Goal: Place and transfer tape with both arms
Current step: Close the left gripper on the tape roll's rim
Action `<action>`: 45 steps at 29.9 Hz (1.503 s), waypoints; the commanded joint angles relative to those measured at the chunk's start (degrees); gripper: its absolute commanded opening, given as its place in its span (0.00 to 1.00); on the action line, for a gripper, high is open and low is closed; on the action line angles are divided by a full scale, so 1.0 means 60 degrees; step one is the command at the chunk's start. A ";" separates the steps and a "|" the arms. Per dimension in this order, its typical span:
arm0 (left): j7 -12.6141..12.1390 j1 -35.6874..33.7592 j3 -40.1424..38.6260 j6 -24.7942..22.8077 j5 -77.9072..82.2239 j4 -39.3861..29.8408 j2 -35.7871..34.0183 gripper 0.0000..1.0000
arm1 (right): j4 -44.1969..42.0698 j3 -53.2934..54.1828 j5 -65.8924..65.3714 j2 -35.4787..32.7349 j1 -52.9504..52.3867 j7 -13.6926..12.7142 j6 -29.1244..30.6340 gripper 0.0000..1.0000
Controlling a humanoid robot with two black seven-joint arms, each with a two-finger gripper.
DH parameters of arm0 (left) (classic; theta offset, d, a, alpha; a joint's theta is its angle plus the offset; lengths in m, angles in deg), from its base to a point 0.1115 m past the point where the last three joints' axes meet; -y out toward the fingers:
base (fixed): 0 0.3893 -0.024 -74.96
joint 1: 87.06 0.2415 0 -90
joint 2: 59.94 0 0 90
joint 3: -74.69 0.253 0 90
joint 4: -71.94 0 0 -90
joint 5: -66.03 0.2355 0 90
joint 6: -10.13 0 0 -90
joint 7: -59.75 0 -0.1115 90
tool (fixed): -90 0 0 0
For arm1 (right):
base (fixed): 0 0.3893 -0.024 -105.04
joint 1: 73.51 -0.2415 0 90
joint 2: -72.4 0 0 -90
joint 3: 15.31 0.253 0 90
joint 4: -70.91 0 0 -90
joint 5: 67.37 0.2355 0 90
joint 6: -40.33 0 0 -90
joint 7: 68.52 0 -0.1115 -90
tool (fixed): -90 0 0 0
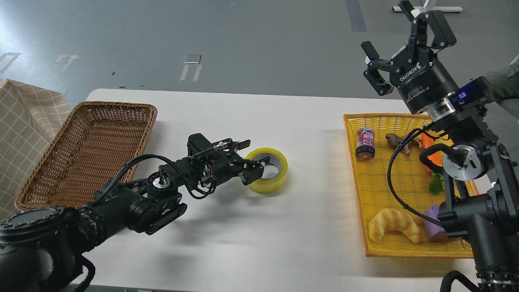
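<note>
The yellow tape roll point(272, 178) lies flat on the white table point(243, 243), near its middle, with the pale core facing up. My left gripper point(256, 170) is at the roll's left side. It looks open, with one fingertip point(262, 163) over the core and the other point(248, 178) outside the far-left wall. The roll rests on the table. My right gripper point(399, 42) is open and empty, held high above the far end of the yellow tray.
A brown wicker basket point(61, 174) stands at the left. A yellow tray point(357, 186) at the right holds a small can point(365, 142), a croissant point(394, 225), a carrot, a toy animal and a purple block. A checked cloth is at the far left.
</note>
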 commanded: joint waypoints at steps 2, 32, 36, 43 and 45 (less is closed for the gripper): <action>0.0137 0.0009 0.0014 0.0014 0.0002 0.0030 -0.0031 0.59 | -0.0064 0.0004 0.0000 0.0000 0.0008 0.0011 -0.0001 0.99; 0.0504 -0.0372 0.0849 0.0029 -0.0013 0.0367 -0.0104 0.12 | -0.0049 -0.0025 0.0000 0.0000 0.0095 -0.0019 -0.0001 0.99; 0.0504 -0.0401 0.0879 0.0029 -0.0013 0.0367 -0.0104 0.05 | -0.0049 -0.0011 0.0000 0.0000 0.0081 -0.0019 -0.0001 0.99; 0.0591 -0.0562 0.0879 0.0029 -0.0027 0.0367 -0.0119 0.03 | -0.0093 -0.0011 0.0000 0.0000 0.0081 -0.0019 -0.0001 0.99; 0.0941 -0.0650 0.0864 0.0029 -0.0027 0.0352 -0.0264 0.03 | -0.0107 -0.0025 0.0000 0.0000 0.0095 -0.0019 -0.0001 0.99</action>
